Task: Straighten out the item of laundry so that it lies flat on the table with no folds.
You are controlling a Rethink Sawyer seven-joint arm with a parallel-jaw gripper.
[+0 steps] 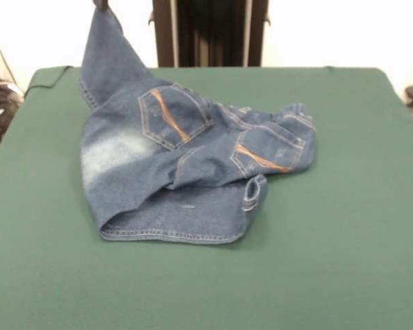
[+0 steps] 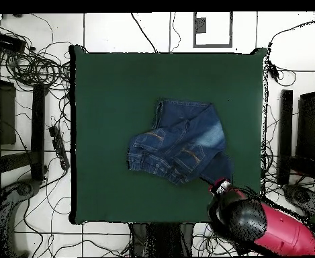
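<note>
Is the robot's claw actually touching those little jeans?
Touching. In the front view, one corner of the jeans is pulled up in a taut peak to the gripper at the top edge.

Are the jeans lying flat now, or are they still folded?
Still folded. The jeans lie bunched with layers overlapping, and one corner is pulled up off the table toward the gripper at the top edge.

You're looking at small blue denim jeans [image 1: 186, 165] lying crumpled near the middle of the green table [image 1: 344, 227], back pockets with tan stitching facing up. One leg is rising off the cloth toward the top edge, seemingly held aloft; the other is lying folded, its hemmed cuff at the right.
</note>
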